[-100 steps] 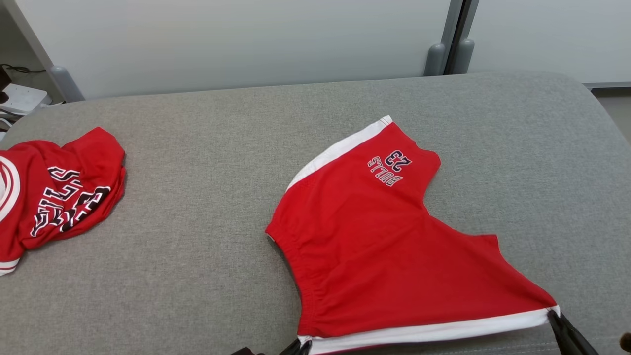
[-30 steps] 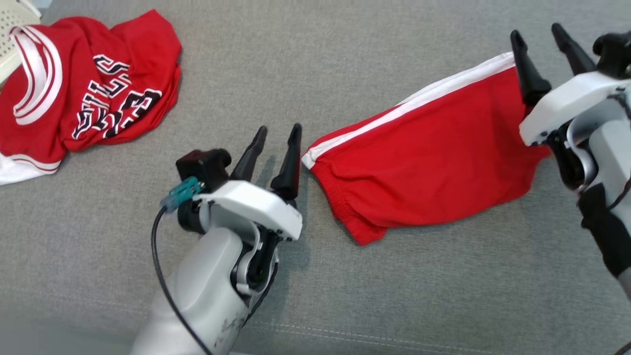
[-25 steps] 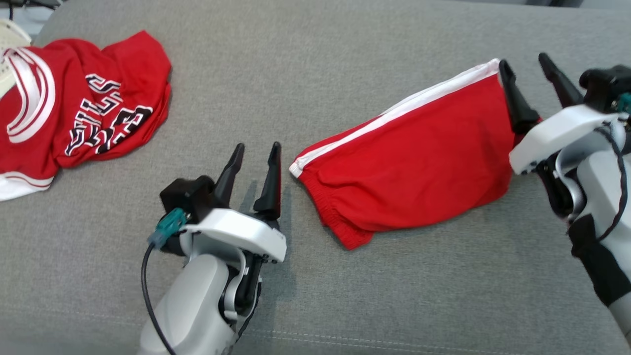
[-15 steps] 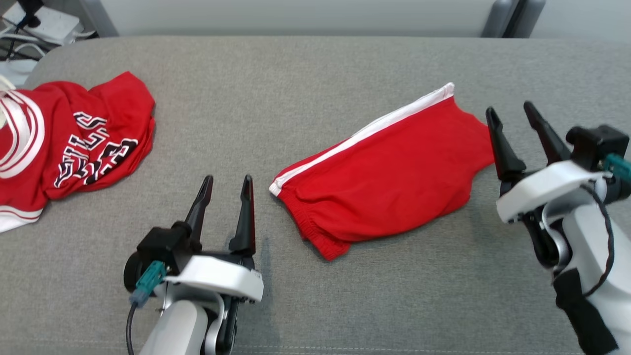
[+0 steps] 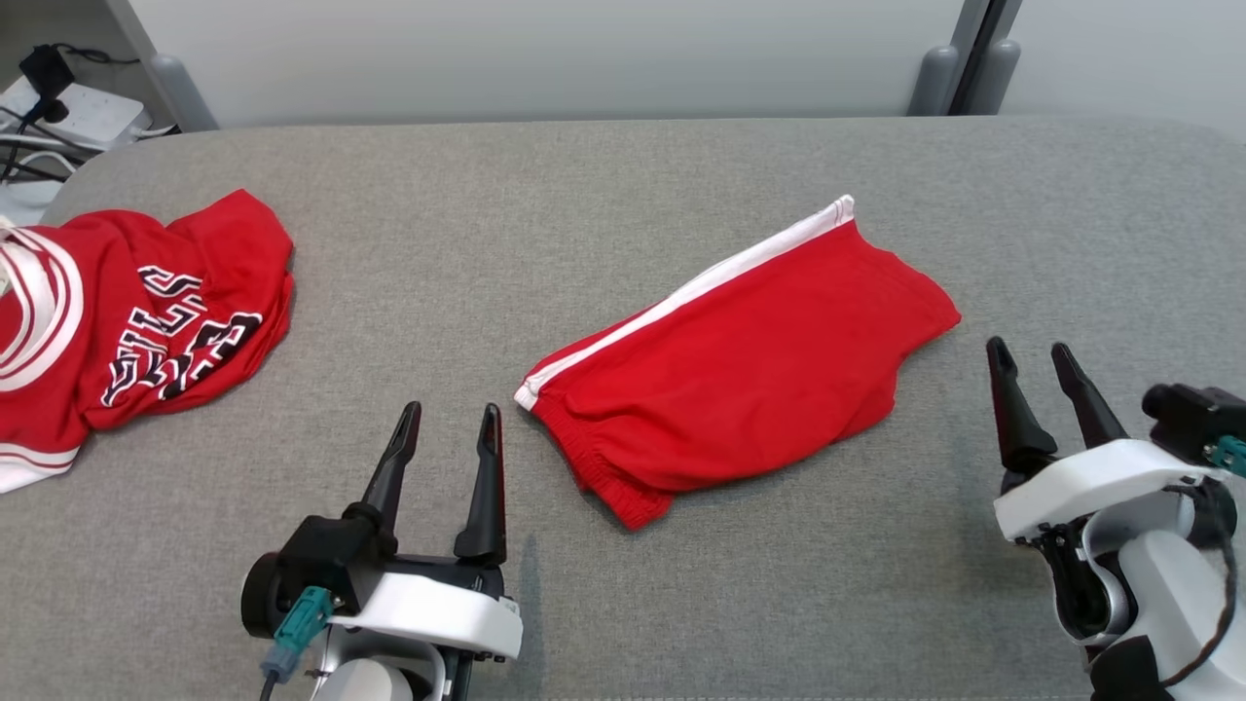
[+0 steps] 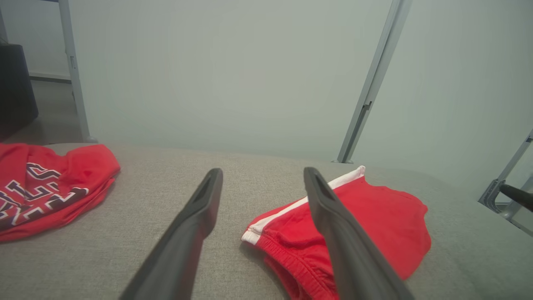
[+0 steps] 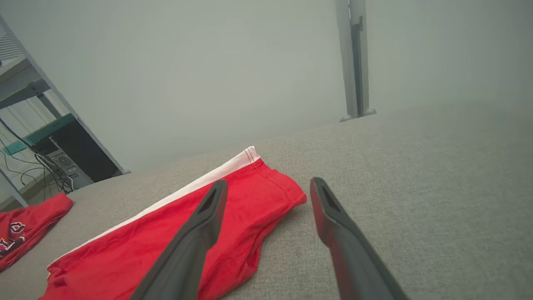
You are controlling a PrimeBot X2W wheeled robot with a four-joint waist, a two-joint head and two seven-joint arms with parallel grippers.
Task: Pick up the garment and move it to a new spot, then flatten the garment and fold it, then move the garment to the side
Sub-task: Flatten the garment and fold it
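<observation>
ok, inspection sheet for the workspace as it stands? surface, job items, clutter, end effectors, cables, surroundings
Surface: grey fabric pad, two garments on it.
Job's things: red shorts folded, lying mid-pad, white stripe along the far edge.
Clutter: red jersey crumpled at the pad's left edge.
End effectors: left end effector open, beside the shorts' waistband end, not touching; right end effector open, apart from the shorts.
Cables: teal plug with a cable on the left wrist; power strip with cables off the pad, far left.
Surroundings: pale wall, grey posts.
</observation>
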